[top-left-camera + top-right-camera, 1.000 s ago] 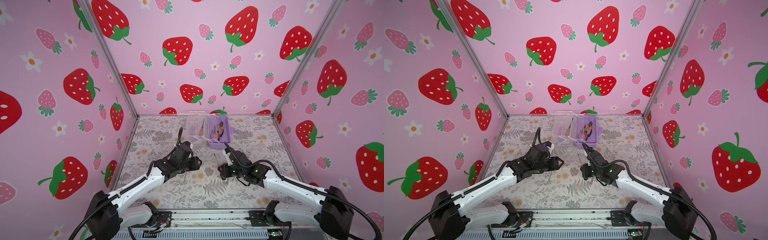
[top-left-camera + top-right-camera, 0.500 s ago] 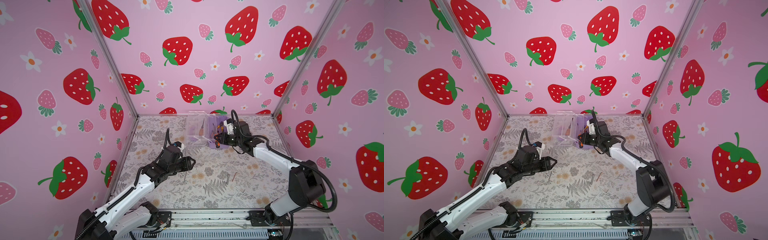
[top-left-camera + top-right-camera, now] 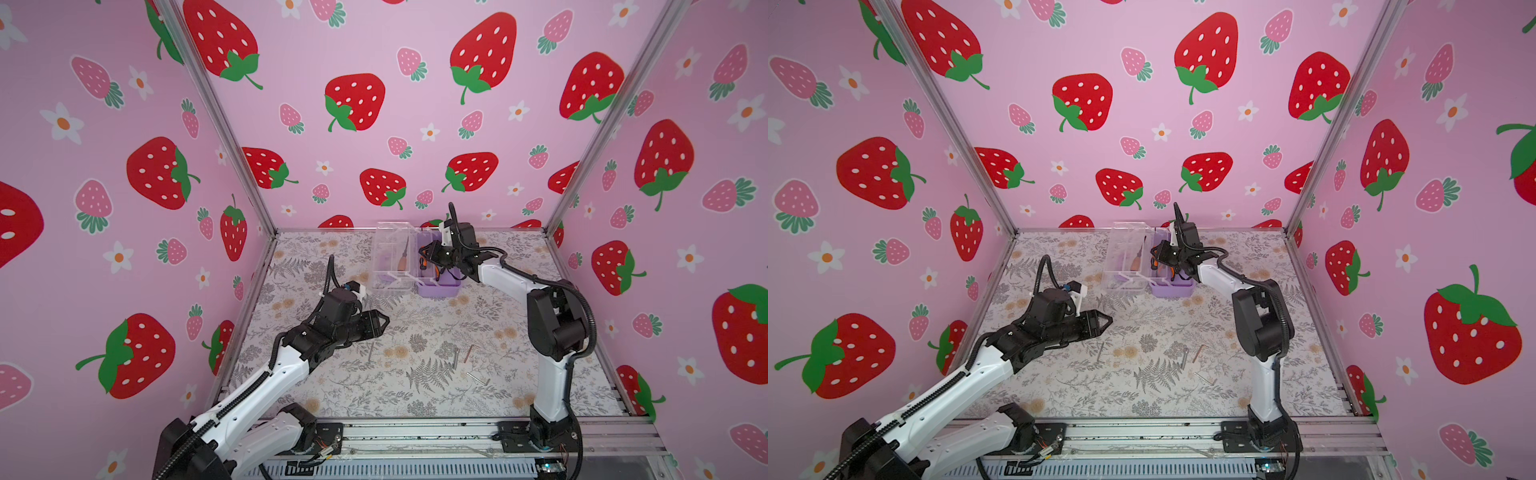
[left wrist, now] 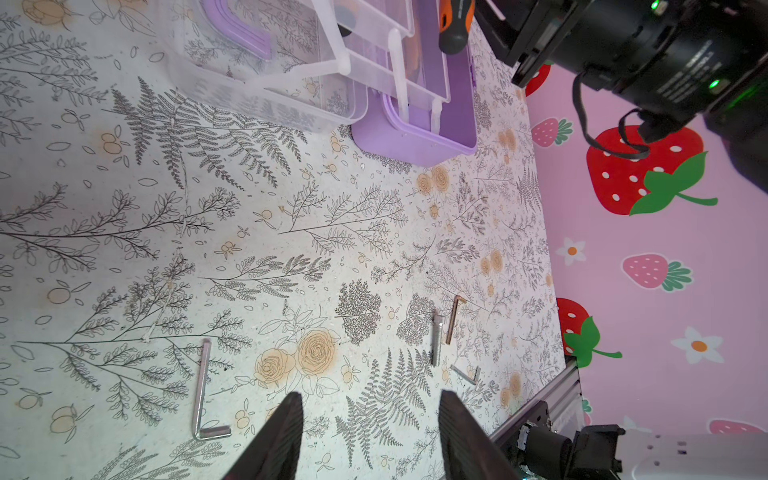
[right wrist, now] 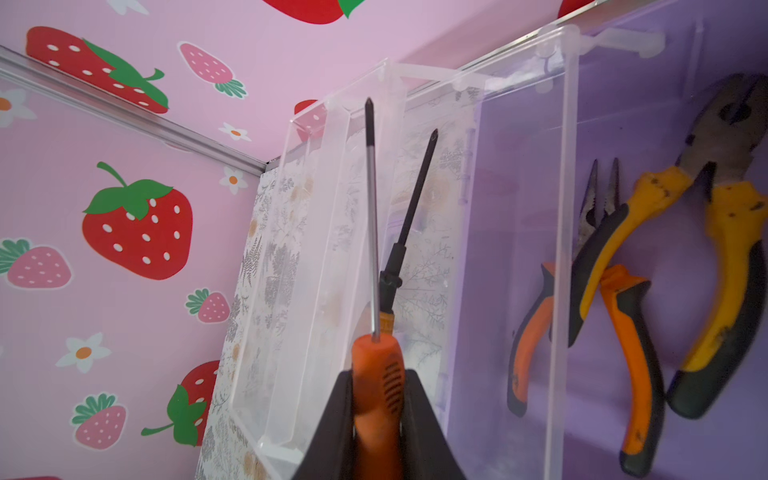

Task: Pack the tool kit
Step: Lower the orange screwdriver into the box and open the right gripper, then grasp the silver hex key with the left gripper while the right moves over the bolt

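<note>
**Tool kit** (image 3: 442, 286): lilac box, open, at the back of the counter (image 3: 374, 395) close to the rear wall, its clear part (image 3: 388, 257) folded out beside it

**Change:** the right arm was low over the middle of the counter a second ago and has swung back to the box. The left arm is much where it was.

**Right fingers** (image 5: 422, 419): closed on the orange handle of a screwdriver (image 5: 376, 374), shaft pointing along the clear part. Judged a placing step, release not yet made.

**Left fingers** (image 4: 282, 436): about half open, holding nothing, above the counter

**Still loose on the counter:** three hex keys (image 4: 201, 386) and a bolt-like bit (image 4: 435, 340), so packing is unfinished

**Right wrist view only:** second screwdriver (image 5: 409, 216) already lying in the clear part; two pliers (image 5: 631, 353) in the lilac base

**Left wrist view only:** the loose pieces shown sharply; both top views give them as faint slivers
</note>
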Tool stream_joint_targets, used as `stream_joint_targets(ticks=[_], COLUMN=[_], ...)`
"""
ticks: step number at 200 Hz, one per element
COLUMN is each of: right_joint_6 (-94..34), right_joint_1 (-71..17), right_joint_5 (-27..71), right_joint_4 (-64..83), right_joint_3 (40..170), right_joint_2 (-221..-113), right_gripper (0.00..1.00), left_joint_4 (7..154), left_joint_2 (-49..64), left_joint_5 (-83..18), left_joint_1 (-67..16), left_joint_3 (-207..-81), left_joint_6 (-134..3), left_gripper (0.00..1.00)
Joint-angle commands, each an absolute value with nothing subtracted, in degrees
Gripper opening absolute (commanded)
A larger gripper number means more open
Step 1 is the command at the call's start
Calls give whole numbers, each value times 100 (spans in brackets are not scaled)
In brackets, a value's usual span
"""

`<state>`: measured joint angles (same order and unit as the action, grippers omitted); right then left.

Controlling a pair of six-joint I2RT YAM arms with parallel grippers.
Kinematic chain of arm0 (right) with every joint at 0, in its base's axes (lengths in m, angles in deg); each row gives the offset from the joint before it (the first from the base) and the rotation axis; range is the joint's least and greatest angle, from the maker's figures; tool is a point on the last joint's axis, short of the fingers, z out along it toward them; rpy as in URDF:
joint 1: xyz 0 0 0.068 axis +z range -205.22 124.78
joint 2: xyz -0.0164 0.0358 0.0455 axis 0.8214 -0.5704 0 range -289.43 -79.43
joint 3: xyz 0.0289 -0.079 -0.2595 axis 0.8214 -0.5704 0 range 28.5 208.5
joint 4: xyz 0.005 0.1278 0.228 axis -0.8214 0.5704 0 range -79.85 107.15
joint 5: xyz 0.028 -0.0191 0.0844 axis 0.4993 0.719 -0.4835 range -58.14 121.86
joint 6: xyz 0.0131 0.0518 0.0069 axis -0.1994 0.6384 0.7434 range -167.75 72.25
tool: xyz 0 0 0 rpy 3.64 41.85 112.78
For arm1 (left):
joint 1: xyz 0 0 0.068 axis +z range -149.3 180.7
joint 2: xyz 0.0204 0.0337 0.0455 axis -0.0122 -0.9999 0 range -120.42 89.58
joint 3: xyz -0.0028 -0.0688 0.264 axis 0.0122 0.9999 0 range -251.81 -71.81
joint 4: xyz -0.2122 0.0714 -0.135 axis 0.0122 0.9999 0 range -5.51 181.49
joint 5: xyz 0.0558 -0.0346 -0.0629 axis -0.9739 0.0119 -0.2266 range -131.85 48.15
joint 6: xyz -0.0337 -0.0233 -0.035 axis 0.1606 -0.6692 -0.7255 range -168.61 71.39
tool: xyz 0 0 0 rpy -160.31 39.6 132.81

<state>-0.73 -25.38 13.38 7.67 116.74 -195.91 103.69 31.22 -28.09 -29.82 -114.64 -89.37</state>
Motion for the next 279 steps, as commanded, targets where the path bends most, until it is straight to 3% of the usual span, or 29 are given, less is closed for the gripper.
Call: stream_joint_targets(ticks=[1,64,146,202,243,279], right_joint_6=[99,110,173,-192,-489,-633], right_joint_1=[-2518,-2264,-2121,-2113,-2120,-2120], right_joint_5=[1841,2186,2291,2536,2763,2943], right_joint_4=[934,1401,1626,1746,1827,1746], right_joint_3=[12051,12898,13193,12988,12678,12183], right_joint_2=[-19907,-20636,-20898,-20253,-19501,-18824], right_gripper=[3,9,43,44,45,46], left_joint_4=[10226,10071,10137,11173,11132,11077], left_joint_2=[3046,2719,2619,2489,2433,2073], left_joint_5=[-2752,-2630,-2761,-3747,-3973,-4177], left_joint_1=[-2950,-2953,-2953,-2956,-3016,-3170], left_joint_3=[-11389,-11371,-11327,-11172,-10721,-10700], left_joint_6=[-8966,-8948,-8957,-8742,-8686,-8617], left_gripper=[55,56,57,55,59,55])
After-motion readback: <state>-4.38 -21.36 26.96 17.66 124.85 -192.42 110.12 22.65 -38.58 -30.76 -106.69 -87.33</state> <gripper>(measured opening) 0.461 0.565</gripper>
